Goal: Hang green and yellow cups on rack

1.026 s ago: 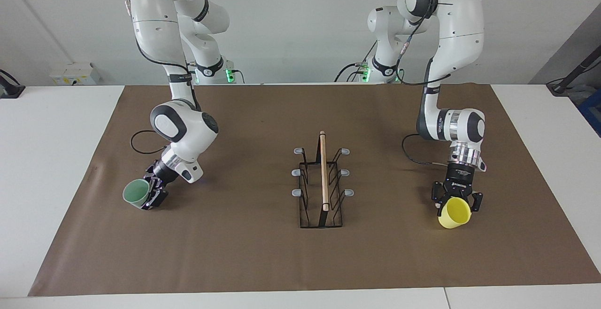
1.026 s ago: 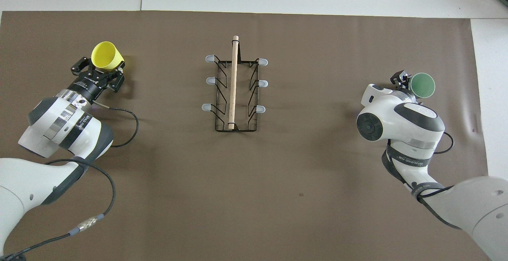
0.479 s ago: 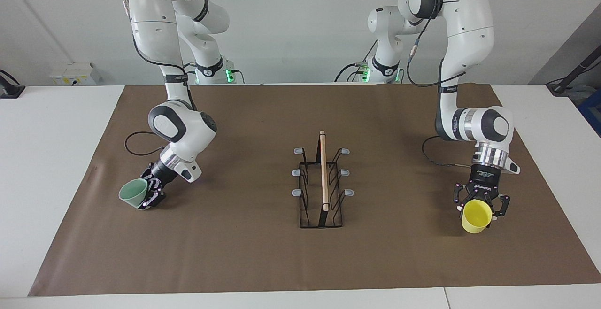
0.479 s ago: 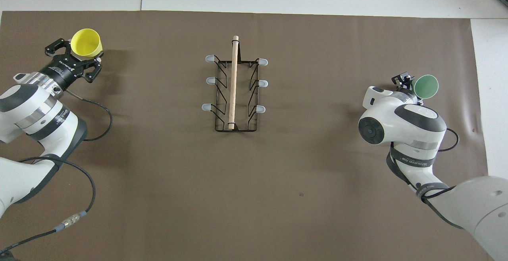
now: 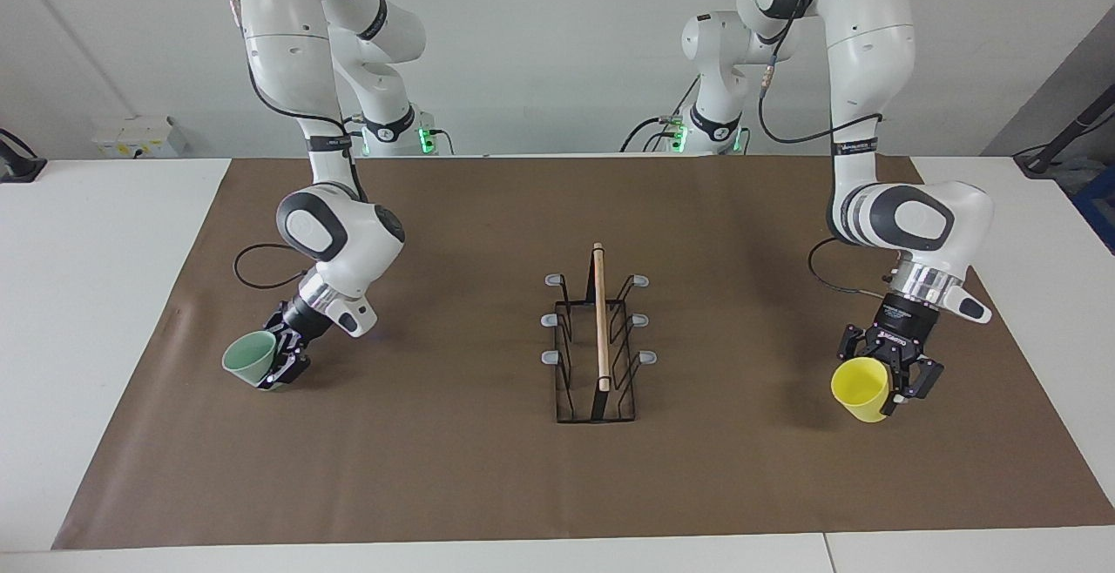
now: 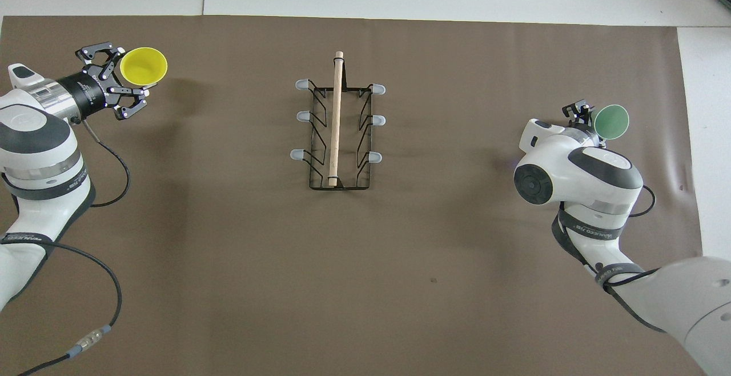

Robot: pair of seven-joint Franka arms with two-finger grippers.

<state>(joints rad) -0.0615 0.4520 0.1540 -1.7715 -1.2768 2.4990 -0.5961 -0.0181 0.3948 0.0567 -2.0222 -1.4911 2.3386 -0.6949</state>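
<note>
Brown mat (image 5: 488, 477), right pincer (image 6: 583, 114) half hidden by wrist

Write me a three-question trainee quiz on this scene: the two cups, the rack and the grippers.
1. True or false: a cup already hangs on the rack.
2. Which cup is the left gripper shut on? A) green cup B) yellow cup C) neither
3. Fill in: the right gripper grips the ____ cup, low at the right arm's end of the brown mat.

Key:
1. False; all six prongs are bare.
2. B, the yellow cup.
3. Green; the green cup.
</note>
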